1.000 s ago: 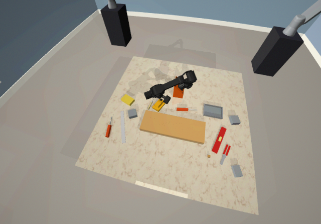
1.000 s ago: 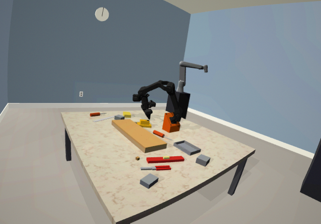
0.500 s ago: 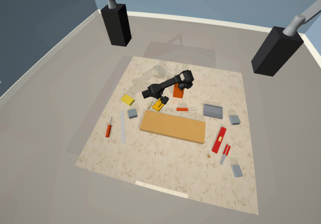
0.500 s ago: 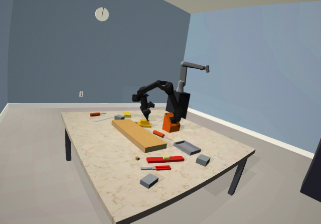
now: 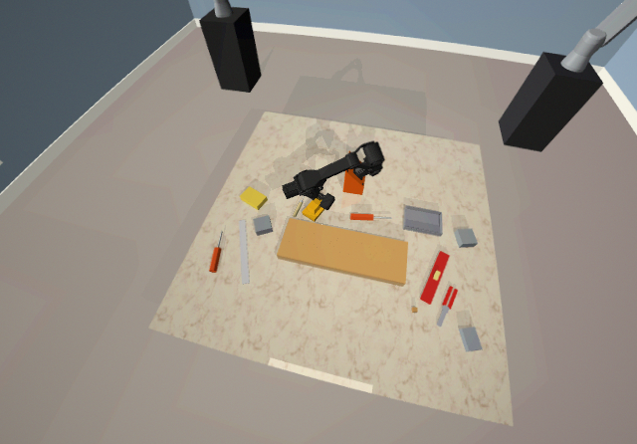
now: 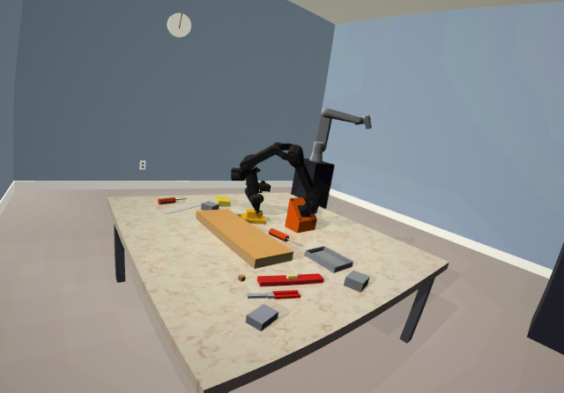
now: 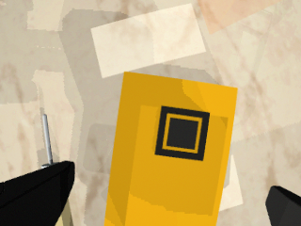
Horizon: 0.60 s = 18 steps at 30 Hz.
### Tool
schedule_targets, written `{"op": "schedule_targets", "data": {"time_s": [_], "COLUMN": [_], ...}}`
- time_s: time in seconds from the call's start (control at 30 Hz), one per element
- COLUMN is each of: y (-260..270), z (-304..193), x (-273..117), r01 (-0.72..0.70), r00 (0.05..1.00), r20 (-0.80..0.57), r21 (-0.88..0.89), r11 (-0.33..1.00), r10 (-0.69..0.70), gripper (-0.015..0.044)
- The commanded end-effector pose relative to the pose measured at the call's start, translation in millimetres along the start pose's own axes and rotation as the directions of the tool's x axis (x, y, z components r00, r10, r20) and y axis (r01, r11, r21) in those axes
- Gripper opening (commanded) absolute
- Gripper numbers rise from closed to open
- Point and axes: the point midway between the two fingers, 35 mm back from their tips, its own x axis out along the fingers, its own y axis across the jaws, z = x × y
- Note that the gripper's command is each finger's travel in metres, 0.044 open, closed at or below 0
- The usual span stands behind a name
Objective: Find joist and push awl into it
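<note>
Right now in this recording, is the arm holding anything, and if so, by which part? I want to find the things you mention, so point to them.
Nothing is held: the open gripper [image 7: 173, 185] has its fingers either side of the yellow stud finder [image 5: 312, 209] [image 6: 253, 217] [image 7: 176, 184].
</note>
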Motion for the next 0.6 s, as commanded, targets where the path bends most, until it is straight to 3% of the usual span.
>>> {"op": "schedule_targets", "data": {"time_s": [0.0, 0.57], "y": [-1, -1], "z": [-2, -8], "x": [9, 35], "r01": [0.007, 0.008], "r00": [1.000, 1.000], "r20": [0.003, 0.003], "r21": [0.006, 0.005], "r11": [1.000, 1.000], "r10": [-0.007, -0.008], "gripper": [0.0440, 0.0440]}}
